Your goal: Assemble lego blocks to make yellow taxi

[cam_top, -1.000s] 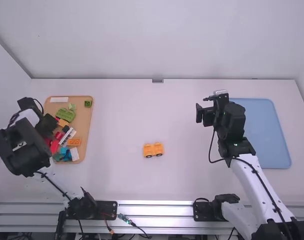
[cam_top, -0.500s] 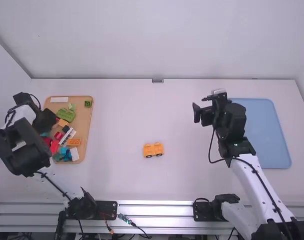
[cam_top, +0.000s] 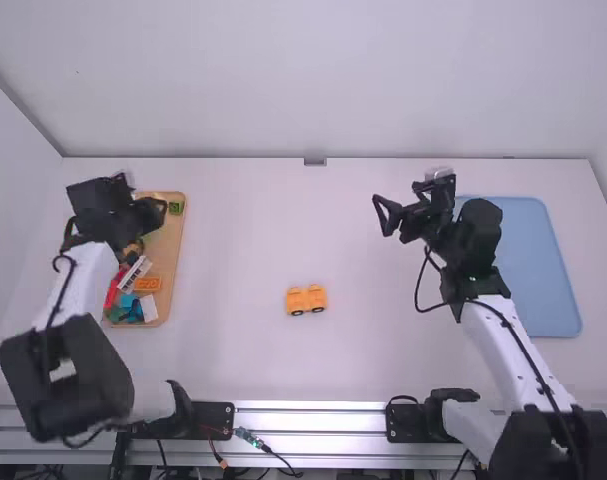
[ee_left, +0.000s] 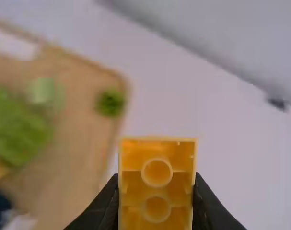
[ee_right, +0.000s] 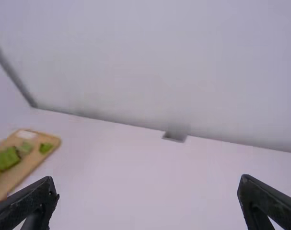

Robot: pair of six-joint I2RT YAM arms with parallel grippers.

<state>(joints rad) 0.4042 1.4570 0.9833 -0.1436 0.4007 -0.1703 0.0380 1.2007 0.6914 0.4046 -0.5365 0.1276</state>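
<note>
In the high view, the yellow-orange toy car [cam_top: 306, 299] is being held up by its little black wheels [cam_top: 297, 312] on the middle of the white table [cam_top: 243, 240]. The left gripper [cam_top: 159, 208] is being held over the far part of the wooden tray [cam_top: 173, 270]. Some blocks in that tray are being covered by the left arm [cam_top: 78, 290], so they cannot be counted. The spot between the left gripper's fingers is too dark and small to make out there.

In the left wrist view, an orange block [ee_left: 156, 187] is being pinched between those two fingers, and two round rings are being shown on it. Its bottom end is being cut off by the view's edge. A small green block [ee_left: 110, 103] and a big green block [ee_left: 16, 129] are being blurred, and their bumps are hard to see.

The right gripper [cam_top: 385, 214] is being held up left of the blue tray [cam_top: 533, 260], and part of that tray's near-arm side is being hidden by the right arm [cam_top: 508, 345]. In the right wrist view, its fingers are being kept wide apart, and the wooden tray is being cut off at the edge. A dark notch [ee_right: 175, 136] is being shown at the foot of the back wall [ee_right: 135, 62].
</note>
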